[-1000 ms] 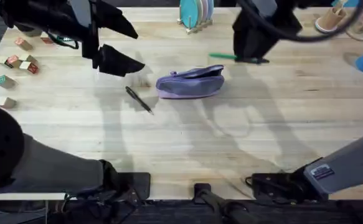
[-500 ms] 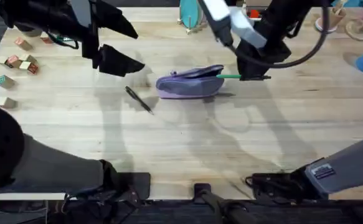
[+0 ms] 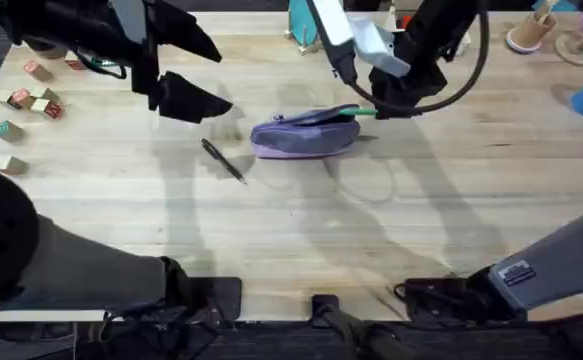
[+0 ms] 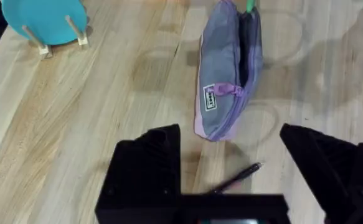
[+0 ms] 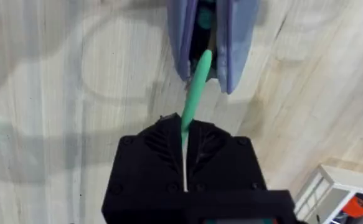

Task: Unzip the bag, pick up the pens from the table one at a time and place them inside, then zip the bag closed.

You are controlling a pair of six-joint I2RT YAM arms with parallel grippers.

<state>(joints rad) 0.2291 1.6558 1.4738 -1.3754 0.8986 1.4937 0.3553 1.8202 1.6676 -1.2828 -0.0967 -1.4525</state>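
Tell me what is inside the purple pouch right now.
The tip of the green pen reaches into the open mouth of the bag, its back end clamped in the right gripper. Deeper inside is dark; other contents cannot be seen.

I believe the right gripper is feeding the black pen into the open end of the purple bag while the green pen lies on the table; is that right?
Not quite: the colours are swapped. The right wrist view shows the right gripper feeding the green pen into the open bag, and the black pen lies on the table.
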